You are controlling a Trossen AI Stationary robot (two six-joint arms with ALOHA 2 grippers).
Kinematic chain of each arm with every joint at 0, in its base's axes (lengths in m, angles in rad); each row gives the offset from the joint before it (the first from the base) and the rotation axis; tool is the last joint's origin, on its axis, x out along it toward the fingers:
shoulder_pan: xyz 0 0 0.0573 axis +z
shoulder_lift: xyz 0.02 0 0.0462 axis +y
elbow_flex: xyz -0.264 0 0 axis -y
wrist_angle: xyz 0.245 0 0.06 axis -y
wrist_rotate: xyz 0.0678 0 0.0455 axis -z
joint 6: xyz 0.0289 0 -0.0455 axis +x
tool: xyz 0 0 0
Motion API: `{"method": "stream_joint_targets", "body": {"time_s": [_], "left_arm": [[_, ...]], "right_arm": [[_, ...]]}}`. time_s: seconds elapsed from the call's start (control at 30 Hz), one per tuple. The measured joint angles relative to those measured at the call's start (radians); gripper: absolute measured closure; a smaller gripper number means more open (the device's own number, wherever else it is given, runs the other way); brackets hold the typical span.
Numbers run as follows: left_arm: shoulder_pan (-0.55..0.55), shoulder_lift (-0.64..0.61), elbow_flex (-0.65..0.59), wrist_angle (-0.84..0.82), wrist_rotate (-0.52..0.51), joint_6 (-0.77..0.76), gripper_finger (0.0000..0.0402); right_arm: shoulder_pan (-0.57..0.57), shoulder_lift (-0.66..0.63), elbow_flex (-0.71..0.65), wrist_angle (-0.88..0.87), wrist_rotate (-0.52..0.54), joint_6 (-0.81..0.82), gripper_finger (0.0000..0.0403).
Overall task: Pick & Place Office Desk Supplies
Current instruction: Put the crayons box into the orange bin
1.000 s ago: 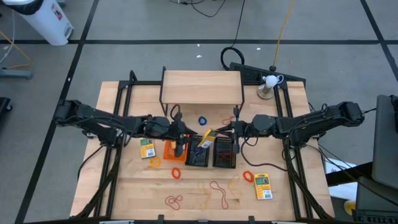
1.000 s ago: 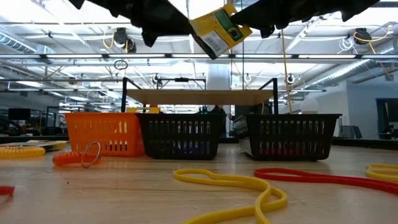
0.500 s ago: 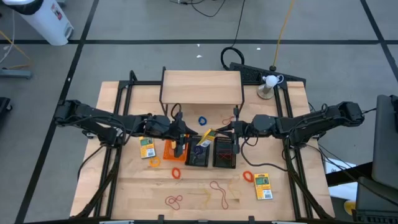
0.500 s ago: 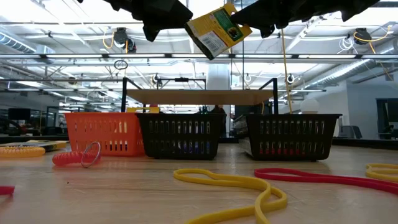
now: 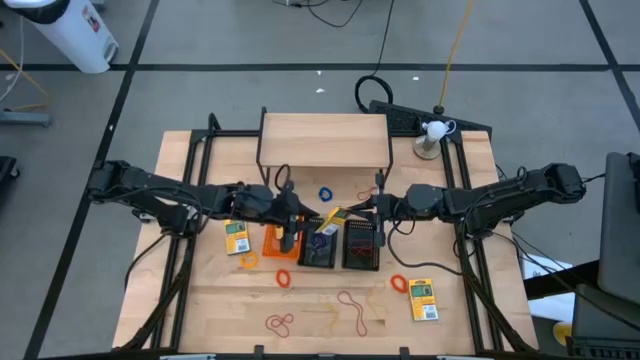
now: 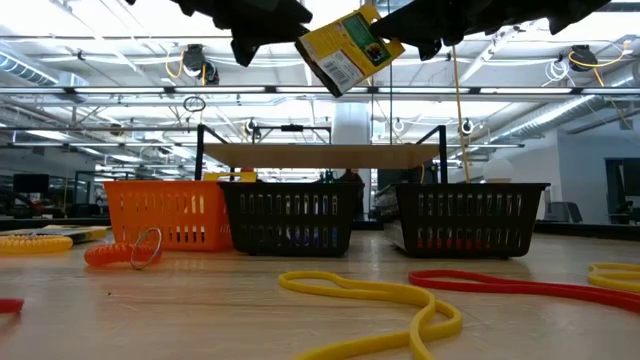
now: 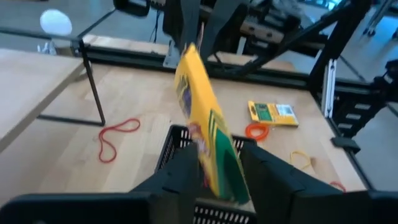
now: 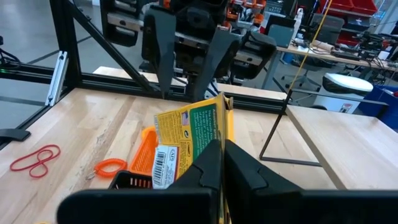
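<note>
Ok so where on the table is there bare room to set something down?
Bare wood: the front left corner, left of the red loops, and the right edge between the right pack and the white stand. Crowded: the middle, where the three bins and both arms meet, and the front strip of loops.

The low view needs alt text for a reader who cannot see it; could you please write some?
A yellow-and-green pack hangs tilted between two dark grippers at the top, above a row of three mesh bins on a wooden table: an orange bin, then two black bins. Yellow and red rubber bands lie in front.
</note>
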Motion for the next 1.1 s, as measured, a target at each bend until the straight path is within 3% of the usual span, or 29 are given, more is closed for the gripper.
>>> {"method": "stream_joint_targets", "body": {"time_s": [0.3,0.43,0.7,1.1], "left_arm": [[-0.009,0.0,0.0,0.03,-0.009,0.102,0.0133],[-0.015,0.0,0.0,0.043,-0.012,0.099,0.0095],[-0.015,0.01,-0.001,0.055,-0.044,-0.011,0.0101],[-0.014,0.085,-0.003,0.078,-0.038,-0.028,0.0127]], "right_arm": [[0.0,0.0,0.0,0.002,0.0,0.0,0.0403],[0.0,0.0,0.0,0.003,0.0,-0.004,0.0403],[0.0,0.0,0.0,0.032,0.0,-0.018,0.0403],[0.003,0.0,0.0,0.055,-0.002,-0.03,0.0403]]}}
